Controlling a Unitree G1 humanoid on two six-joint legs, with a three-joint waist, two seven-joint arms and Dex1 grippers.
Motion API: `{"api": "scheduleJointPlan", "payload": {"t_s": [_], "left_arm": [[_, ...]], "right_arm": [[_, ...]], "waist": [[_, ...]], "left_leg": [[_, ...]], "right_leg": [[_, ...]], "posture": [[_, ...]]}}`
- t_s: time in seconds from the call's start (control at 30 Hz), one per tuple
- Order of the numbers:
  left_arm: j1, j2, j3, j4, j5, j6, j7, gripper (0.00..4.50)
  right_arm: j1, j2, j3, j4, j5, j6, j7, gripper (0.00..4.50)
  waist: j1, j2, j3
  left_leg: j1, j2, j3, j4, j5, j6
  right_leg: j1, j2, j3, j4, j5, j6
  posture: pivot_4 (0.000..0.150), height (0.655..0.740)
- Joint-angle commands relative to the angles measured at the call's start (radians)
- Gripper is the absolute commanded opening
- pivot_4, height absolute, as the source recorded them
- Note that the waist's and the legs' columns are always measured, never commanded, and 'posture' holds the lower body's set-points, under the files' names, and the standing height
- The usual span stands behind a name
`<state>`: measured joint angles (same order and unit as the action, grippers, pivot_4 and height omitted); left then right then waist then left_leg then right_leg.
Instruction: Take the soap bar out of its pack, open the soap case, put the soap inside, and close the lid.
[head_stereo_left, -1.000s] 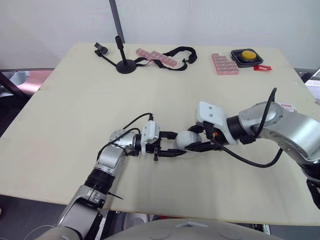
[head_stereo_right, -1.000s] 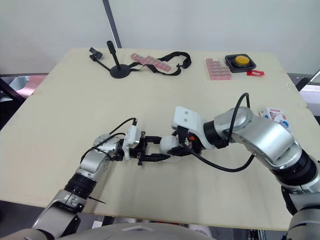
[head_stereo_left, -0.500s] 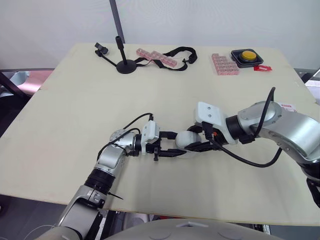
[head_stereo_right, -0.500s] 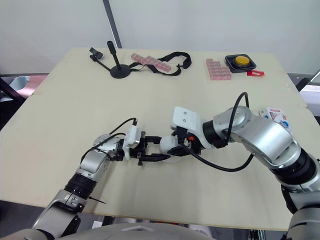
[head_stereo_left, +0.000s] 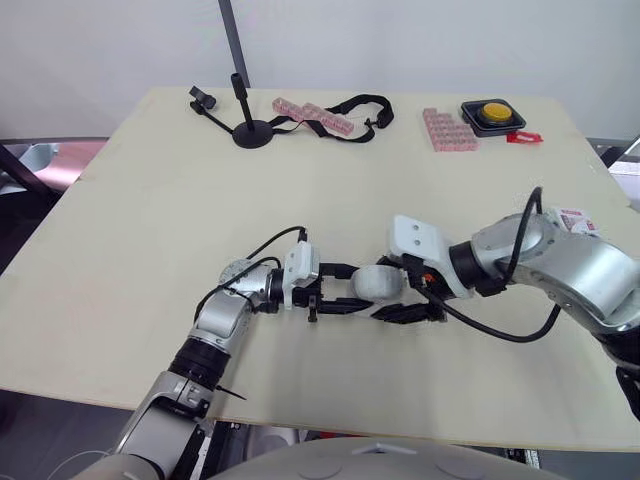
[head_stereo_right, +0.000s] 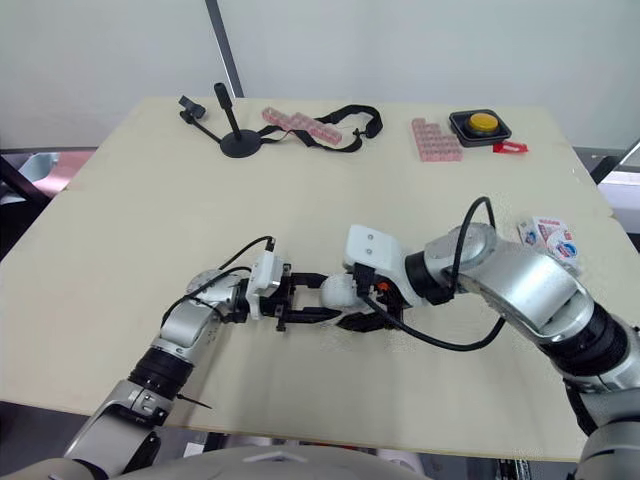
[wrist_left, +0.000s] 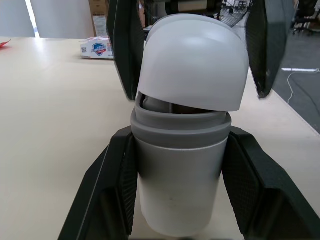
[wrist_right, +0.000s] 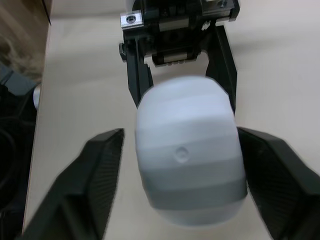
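The soap case (head_stereo_left: 378, 283) is upright near the table's front middle, a grey base with a white lid (wrist_left: 192, 62). The lid sits tilted on the base with a dark gap (wrist_left: 155, 102) at one side. My left gripper (head_stereo_left: 358, 287) is shut on the grey base (wrist_left: 177, 180). My right gripper (head_stereo_left: 385, 290) stands open, its fingers (wrist_right: 97, 175) spread on either side of the lid end without touching it. The soap pack (head_stereo_right: 548, 236), a white printed box, lies by the table's right edge.
A black stand (head_stereo_left: 250, 130), a black strap with pink blocks (head_stereo_left: 315, 112), a pink block tray (head_stereo_left: 448, 128), a yellow button (head_stereo_left: 494, 112) and a small red piece (head_stereo_left: 524, 136) lie along the far edge. The table edge (head_stereo_left: 300, 405) is well in front of the case.
My right gripper, earlier closed on the lid end of the case, has spread its fingers wide. The left gripper and the case have stayed in place.
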<state>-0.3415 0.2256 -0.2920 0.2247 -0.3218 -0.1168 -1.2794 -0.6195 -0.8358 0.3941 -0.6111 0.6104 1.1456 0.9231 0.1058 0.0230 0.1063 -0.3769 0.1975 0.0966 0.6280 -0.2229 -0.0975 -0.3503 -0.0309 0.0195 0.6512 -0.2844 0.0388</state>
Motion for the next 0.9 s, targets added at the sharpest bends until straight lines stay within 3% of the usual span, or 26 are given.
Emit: {"api": "scheduleJointPlan", "payload": {"t_s": [0.03,0.9], "left_arm": [[0.002,0.003,0.004,-0.015,0.002,0.000,0.011,1.87],[0.005,0.002,-0.007,-0.023,0.002,0.006,0.006,1.87]], "right_arm": [[-0.009,-0.002,-0.008,-0.008,-0.005,-0.006,0.000,4.45],[-0.062,-0.079,-0.050,-0.004,0.011,0.001,0.061,4.45]], "waist": [[0.000,0.000,0.000],[0.001,0.000,0.000]], "left_leg": [[0.000,0.000,0.000,0.000,0.000,0.000],[0.000,0.000,0.000,-0.001,0.000,0.000]], "right_leg": [[0.000,0.000,0.000,0.000,0.000,0.000],[0.000,0.001,0.000,0.000,0.000,0.000]], "posture": [[0.150,0.7395],[0.150,0.7395]]}}
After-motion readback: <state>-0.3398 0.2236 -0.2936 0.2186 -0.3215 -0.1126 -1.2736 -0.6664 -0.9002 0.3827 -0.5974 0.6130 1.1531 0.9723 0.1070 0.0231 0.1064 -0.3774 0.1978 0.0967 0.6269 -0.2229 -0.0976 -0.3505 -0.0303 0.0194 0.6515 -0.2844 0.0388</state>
